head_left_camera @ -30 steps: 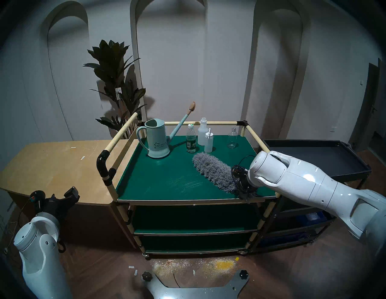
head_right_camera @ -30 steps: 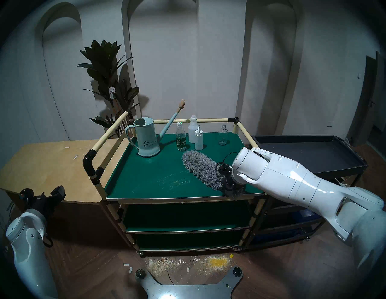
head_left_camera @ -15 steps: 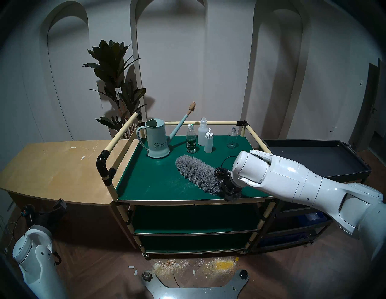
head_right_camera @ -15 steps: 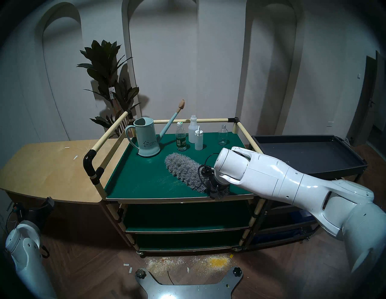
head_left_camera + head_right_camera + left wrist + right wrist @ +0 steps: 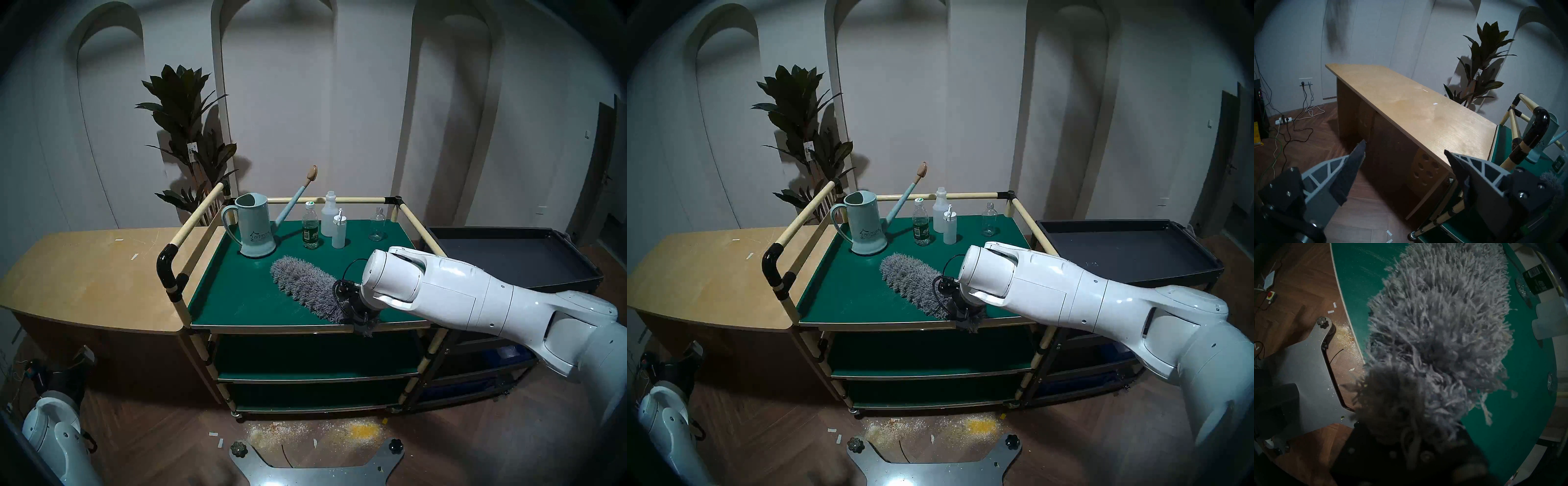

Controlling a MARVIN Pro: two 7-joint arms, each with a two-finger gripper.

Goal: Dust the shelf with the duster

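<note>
Green top board of the shelf [image 5: 237, 298] is being swept by the duster [image 5: 305, 286], clamped in the right gripper [image 5: 361, 314].
Light, flat contact is advised, kept clear of the watering can [image 5: 256, 227] and bottles [image 5: 310, 230]; left gripper [image 5: 1405, 171] is spread, unloaded.

In the head view my white right arm [image 5: 475, 298] enters from 4 o'clock and stretches toward 10 o'clock, nearly straight, the rounded wrist [image 5: 390, 278] tipped downward. My black right gripper [image 5: 363, 322] points down and is clamped on the near end of the long fluffy grey microfibre duster [image 5: 302, 285] (strands bury my fingers, so I cannot see them). My white left arm [image 5: 51, 437] sits folded low at 7 o'clock. My left gripper [image 5: 1404, 148] holds nothing, its grey ribbed fingers [image 5: 1349, 166] spread wide.
</note>
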